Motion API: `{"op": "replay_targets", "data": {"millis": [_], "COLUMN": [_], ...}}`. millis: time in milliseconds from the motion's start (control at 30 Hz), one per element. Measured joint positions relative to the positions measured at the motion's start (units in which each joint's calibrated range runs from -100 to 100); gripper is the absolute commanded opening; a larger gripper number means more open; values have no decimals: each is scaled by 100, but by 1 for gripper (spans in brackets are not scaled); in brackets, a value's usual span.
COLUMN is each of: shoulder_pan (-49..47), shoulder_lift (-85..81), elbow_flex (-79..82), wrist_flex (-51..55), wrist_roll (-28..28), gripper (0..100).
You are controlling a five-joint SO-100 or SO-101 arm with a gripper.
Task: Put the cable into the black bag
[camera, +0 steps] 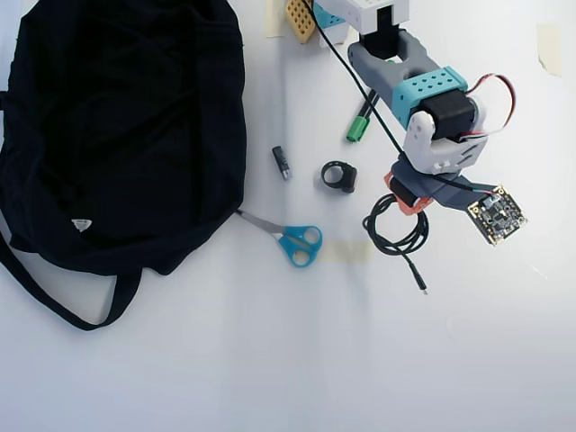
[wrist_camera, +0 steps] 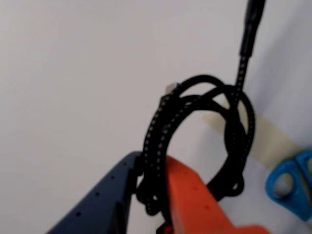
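While my hand (wrist_camera: 155, 195) pinches the cable (wrist_camera: 195, 131) between its grey and orange fingers, the wrist view shows the coil standing up from the closed grip, its plug end trailing toward the upper right. In the overhead view the cable (camera: 396, 229) hangs at my hand (camera: 407, 193), right of the middle of the white table (camera: 270, 360), its tail pointing down. The black bag (camera: 117, 126) lies well apart at the left. Blue-handled scissors (camera: 292, 241) and a small black wristwatch lie between.
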Motion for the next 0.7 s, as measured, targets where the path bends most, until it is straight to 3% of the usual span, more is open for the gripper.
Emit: {"op": "replay_targets", "data": {"millis": [700], "shoulder_pan": [1381], "shoulder_lift": [-108], "elbow_flex": [-47], "wrist_flex": [9], "wrist_roll": [5], "gripper": [2]}}
